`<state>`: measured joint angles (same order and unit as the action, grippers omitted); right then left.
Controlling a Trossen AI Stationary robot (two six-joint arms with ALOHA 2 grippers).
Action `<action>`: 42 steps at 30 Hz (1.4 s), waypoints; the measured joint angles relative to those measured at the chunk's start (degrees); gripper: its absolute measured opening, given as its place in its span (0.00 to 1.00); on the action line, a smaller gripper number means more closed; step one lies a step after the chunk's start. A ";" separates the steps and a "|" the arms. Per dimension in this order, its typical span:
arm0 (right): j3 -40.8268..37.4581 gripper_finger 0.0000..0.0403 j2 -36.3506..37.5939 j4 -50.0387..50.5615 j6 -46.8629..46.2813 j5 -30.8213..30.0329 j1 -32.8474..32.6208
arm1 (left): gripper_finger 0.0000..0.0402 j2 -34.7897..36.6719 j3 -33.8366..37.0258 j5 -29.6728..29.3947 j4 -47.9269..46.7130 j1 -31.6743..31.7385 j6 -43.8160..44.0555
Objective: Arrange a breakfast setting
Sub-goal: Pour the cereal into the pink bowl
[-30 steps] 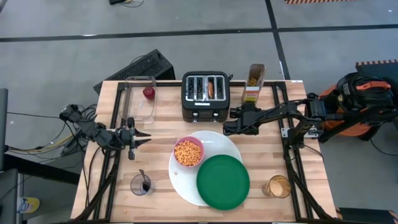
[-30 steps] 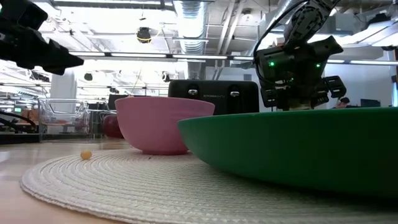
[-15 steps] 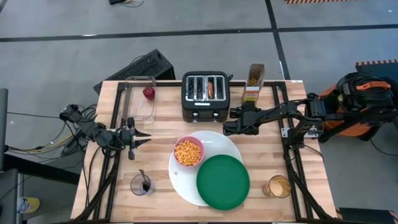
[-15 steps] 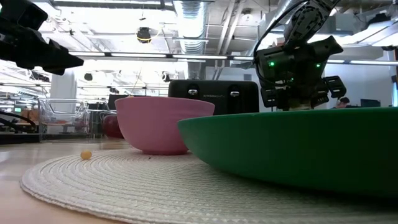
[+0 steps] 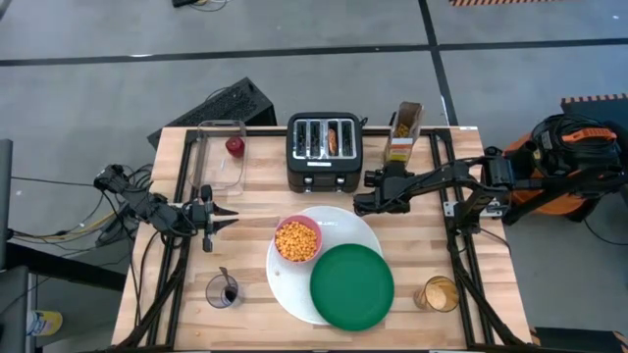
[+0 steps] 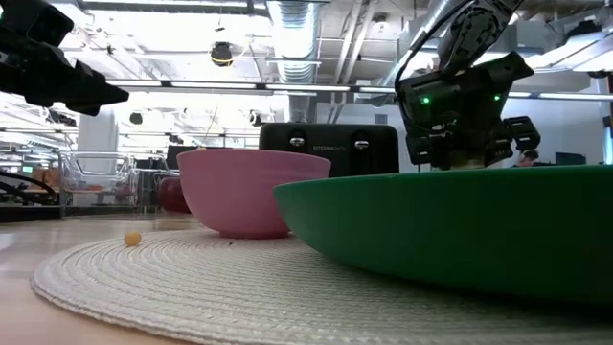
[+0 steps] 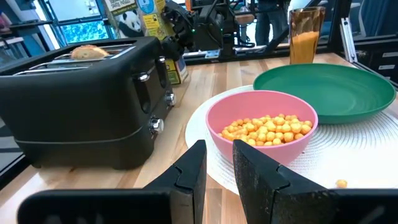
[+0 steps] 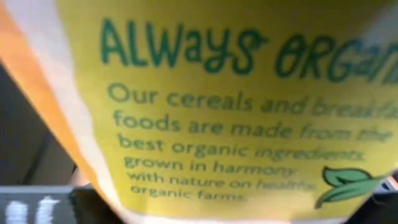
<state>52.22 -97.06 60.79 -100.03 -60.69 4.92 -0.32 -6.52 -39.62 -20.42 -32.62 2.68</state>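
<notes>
A wooden desk (image 5: 412,245) seen from above, with a dark robot arm at each side. The left end effector (image 5: 224,218) hovers over the desk's left half, pointing toward the centre; in its own wrist view the two dark fingers (image 7: 193,174) stand close together with only a narrow gap, and nothing between them. The right end effector (image 5: 365,194) sits just right of the black toaster (image 5: 324,149), close to a yellow cereal box (image 5: 400,131) standing at the far edge. Its wrist view is filled by the box's printed side (image 8: 236,106) — its fingers are partly open. In the middle of the desk lies the white placemat (image 5: 292,284). On it, toward the left, stands the pink bowl (image 5: 297,240) holding orange cereal (image 5: 295,239); the green plate (image 5: 352,286) rests on the white placemat's near right part, overlapping its rim. One loose cereal piece (image 6: 132,238) lies on the white placemat beside the bowl. A bagel (image 5: 334,140) stands in a toaster slot. The red fruit (image 5: 235,146) lies inside the clear container (image 5: 223,169) at the far left. The spoon (image 5: 225,282) stands in a small glass (image 5: 222,291) near the front left — a glass of orange drink (image 5: 439,293) stands at the front right.
</notes>
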 joint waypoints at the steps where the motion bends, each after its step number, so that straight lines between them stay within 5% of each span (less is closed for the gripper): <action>1: -0.02 0.67 0.00 0.49 -0.08 0.02 0.01 | 0.17 0.00 0.00 0.00 0.00 -0.01 0.01; 12: 0.01 0.69 0.00 1.15 -0.19 0.39 0.84 | 0.17 -0.02 0.02 0.04 0.02 -0.02 0.03; 24: -0.08 0.98 0.00 1.63 -0.05 3.18 0.61 | 0.17 -0.01 0.04 0.02 0.01 0.00 0.00; 42: 1.92 0.99 0.00 11.28 -13.13 11.79 -8.52 | 0.17 -0.02 0.07 0.01 0.00 -0.02 0.00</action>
<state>54.15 -97.06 72.07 -113.16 -48.89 -3.60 -0.34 -6.46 -39.60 -20.43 -32.64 2.68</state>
